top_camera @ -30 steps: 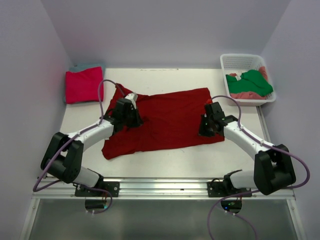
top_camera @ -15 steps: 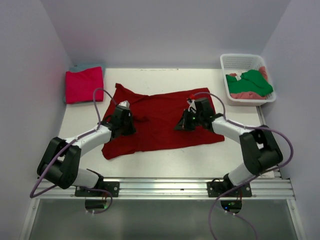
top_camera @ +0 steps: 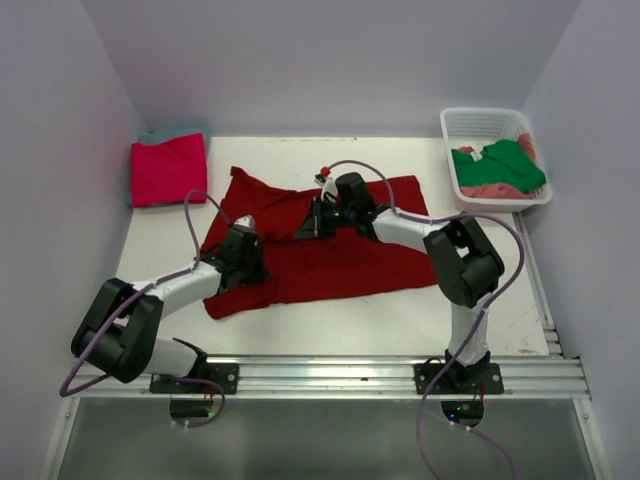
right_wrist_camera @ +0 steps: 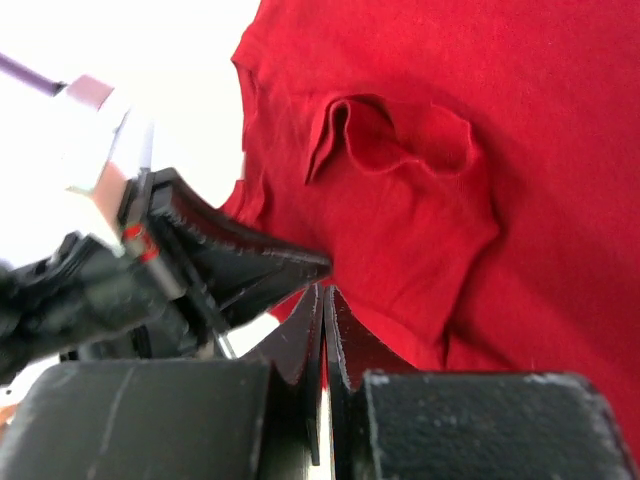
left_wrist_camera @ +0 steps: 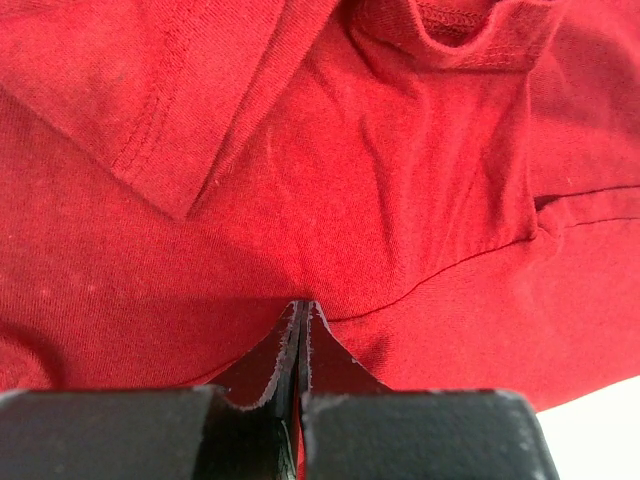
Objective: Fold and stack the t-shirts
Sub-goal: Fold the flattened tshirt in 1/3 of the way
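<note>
A dark red t-shirt (top_camera: 340,255) lies spread across the middle of the table, its collar (right_wrist_camera: 400,140) bunched up. My left gripper (top_camera: 250,265) is shut, its tips (left_wrist_camera: 302,308) down on the shirt's left part beside a crease. My right gripper (top_camera: 308,228) is also shut and reaches across the shirt to its upper middle, its tips (right_wrist_camera: 323,292) well above the cloth. Neither gripper visibly holds cloth. In the right wrist view the left gripper (right_wrist_camera: 250,260) shows close by. A folded magenta-pink t-shirt (top_camera: 168,170) sits on a teal one (top_camera: 175,132) at the back left.
A white lattice basket (top_camera: 480,115) at the back right holds a green t-shirt (top_camera: 505,165) over a salmon-pink one (top_camera: 490,190). Walls close in the left, back and right sides. A metal rail (top_camera: 320,372) runs along the near edge.
My right gripper has swept left from the shirt's right edge to its upper middle. My left gripper has slid toward the near edge. The shirt's outline looks much the same.
</note>
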Controlling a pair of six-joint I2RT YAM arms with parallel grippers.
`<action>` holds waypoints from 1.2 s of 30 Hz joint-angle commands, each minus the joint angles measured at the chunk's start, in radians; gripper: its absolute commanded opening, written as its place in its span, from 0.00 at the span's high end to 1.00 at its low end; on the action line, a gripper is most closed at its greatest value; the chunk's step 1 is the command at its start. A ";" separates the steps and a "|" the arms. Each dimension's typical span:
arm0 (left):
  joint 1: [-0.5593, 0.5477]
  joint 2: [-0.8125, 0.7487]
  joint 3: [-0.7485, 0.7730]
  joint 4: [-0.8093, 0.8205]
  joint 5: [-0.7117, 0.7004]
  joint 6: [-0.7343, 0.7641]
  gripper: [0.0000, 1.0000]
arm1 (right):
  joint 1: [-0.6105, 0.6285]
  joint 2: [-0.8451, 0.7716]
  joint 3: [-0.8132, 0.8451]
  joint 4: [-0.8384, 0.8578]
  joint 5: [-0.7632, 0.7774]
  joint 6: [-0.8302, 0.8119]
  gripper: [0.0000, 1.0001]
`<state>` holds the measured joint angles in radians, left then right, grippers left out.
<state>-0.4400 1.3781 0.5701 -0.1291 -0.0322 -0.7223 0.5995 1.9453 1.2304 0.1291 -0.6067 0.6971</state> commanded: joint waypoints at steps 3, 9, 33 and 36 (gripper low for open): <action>-0.009 -0.016 -0.038 0.057 0.028 -0.012 1.00 | 0.049 0.119 0.124 -0.031 -0.024 -0.030 1.00; -0.028 -0.047 -0.075 0.063 0.028 -0.029 1.00 | 0.103 0.176 0.170 -0.055 -0.019 -0.036 1.00; -0.043 -0.229 -0.157 -0.046 0.037 -0.046 1.00 | 0.134 0.385 0.445 -0.310 0.452 -0.169 1.00; -0.043 -0.231 -0.161 -0.052 0.035 -0.043 1.00 | 0.134 0.389 0.466 -0.333 0.512 -0.194 1.00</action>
<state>-0.4789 1.1656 0.4187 -0.1677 0.0032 -0.7498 0.7456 2.3169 1.6768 -0.1051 -0.2855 0.5785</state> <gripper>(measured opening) 0.005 0.010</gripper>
